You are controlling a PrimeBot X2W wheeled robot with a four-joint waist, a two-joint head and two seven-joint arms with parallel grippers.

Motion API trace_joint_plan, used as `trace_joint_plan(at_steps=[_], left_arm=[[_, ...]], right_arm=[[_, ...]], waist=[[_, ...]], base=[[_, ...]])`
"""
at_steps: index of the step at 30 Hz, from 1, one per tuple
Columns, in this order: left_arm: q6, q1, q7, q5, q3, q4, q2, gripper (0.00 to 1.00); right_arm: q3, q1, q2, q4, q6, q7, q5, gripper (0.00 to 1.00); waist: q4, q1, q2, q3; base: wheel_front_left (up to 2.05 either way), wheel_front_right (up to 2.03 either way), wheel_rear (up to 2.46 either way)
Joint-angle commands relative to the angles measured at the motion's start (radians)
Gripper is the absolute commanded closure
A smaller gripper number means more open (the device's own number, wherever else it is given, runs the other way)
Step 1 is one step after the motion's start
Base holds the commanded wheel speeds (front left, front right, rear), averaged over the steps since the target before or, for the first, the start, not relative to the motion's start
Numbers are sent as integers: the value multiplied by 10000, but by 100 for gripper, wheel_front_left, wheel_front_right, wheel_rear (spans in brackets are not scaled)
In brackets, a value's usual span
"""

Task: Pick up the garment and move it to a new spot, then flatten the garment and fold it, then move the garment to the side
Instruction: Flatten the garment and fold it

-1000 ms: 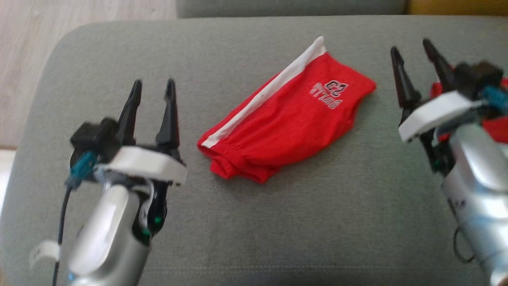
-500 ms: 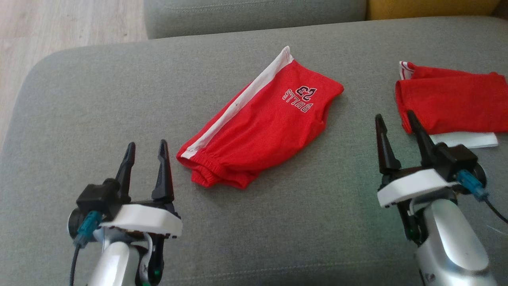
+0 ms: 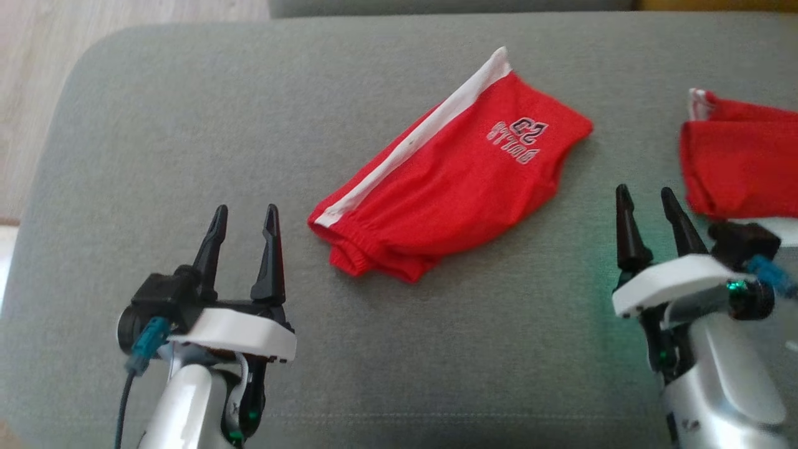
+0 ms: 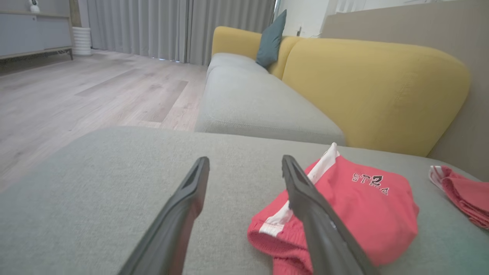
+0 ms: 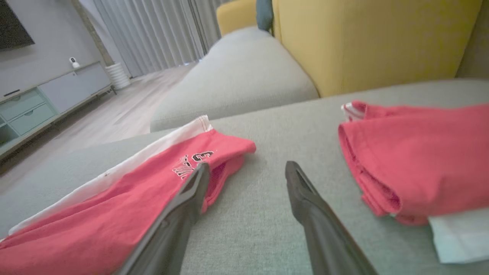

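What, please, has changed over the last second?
The left gripper and right gripper both drew back toward the robot, away from the shorts. Nothing was grasped or released. The shorts lie where they were, and both grippers stayed open and empty.

The left arm sits near left, the right arm near right. Left jaws and right jaws both gape wide, pointing far.

Garment on cushion (second garment to right)
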Motion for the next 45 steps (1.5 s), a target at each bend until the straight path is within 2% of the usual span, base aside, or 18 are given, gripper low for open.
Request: trace_joint_plan(at_steps=[1,10,13,16,23,33,34,35,41,45], left_arm=[[-43,-429,-120,78,252,-241,9,0],[56,-881,-120,-461,-4,-157,-10,0],[164,-1055,-120,-668,13,-227,-10,0],[237,-1188,-120,-760,33,-340,-11,0],[283,-1286,-120,-821,-24,-432,-12,0],[393,-1495,-120,-990,-200,-557,-12,0],[405,-1520,-120,-998,-204,-558,-12,0],[418,-1542,-120,-1002,-204,-555,-12,0],[393,-1589,-120,-988,-216,-489,-12,0],[340,-1562,-120,-911,-163,-405,-12,0]], right_arm=[[140,-630,121,-222,65,239,346,0],[-1161,-2060,207,807,65,2609,3058,0],[-1756,-2637,211,1326,65,3180,3543,0],[-2695,-3305,213,2231,65,3724,3336,0],[-4191,-4425,213,3744,65,4973,2332,0],[-5260,-5649,198,4834,65,5645,947,0],[-5301,-5758,201,4894,65,5649,915,61],[-5309,-5858,204,4928,65,5622,917,100],[-5009,-6103,212,5172,65,4957,1630,100],[-4368,-5910,213,5460,65,4159,2747,100]], waist=[[333,0,-1,318],[1477,0,-1,1055],[1845,0,-1,1223],[2238,0,-1,1373],[2703,0,-1,1622],[2975,0,-1,1965],[2964,0,-1,1984],[2940,0,-1,1996],[2610,0,-1,1878],[2134,0,-1,1625]], base=[[0,0,0],[0,0,0],[0,0,0],[0,0,0],[0,0,0],[0,0,0],[0,0,0],[0,0,0],[0,0,0],[0,0,0]])
